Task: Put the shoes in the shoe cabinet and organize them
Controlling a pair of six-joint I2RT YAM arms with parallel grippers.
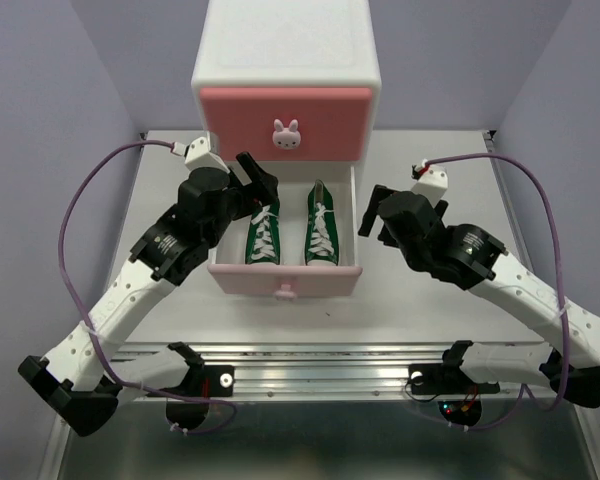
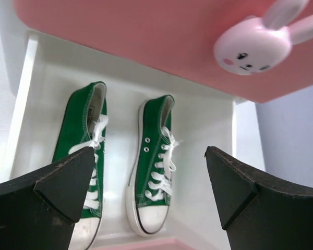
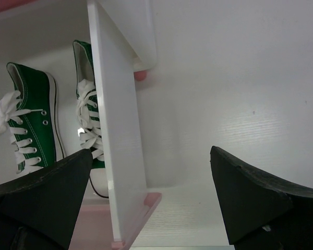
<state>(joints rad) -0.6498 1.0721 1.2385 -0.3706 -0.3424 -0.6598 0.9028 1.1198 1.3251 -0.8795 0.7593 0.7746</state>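
Top view first: the white shoe cabinet (image 1: pixel 285 60) sits at 12 o'clock on the table (image 1: pixel 430 310). Its upper drawer front (image 1: pixel 285 112) is closed, with the bunny knob (image 1: pixel 286 133) showing. The lower drawer (image 1: pixel 280 278) is pulled out toward 6 o'clock.

Count it up: 2 pink fronts, 2 green sneakers (image 1: pixel 264 236) lying side by side in that drawer with toes toward 6 o'clock, and 2 grippers. Only this view shows both arms at once. The left gripper (image 1: pixel 256 182) hovers at the drawer's 10 o'clock corner, near the heel of the left-hand sneaker. The right gripper (image 1: pixel 370 213) hangs at 3 o'clock, just outside the drawer wall.

Over to the left wrist: here's the knob's face up close at 1 o'clock, eyes and pink cheek plain to see. The black fingers (image 2: pixel 62 187) are spread wide and grip nothing. Both sneakers lie beyond them, apart from the tips, and the right-hand one shows between them.

Now the right wrist: it alone gives the outside of the drawer's side wall (image 3: pixel 117 135), standing between its wide-spread fingers (image 3: pixel 255 203). The 2 sneakers lie beyond that wall at 10 o'clock, and bare table sits at 2 o'clock.
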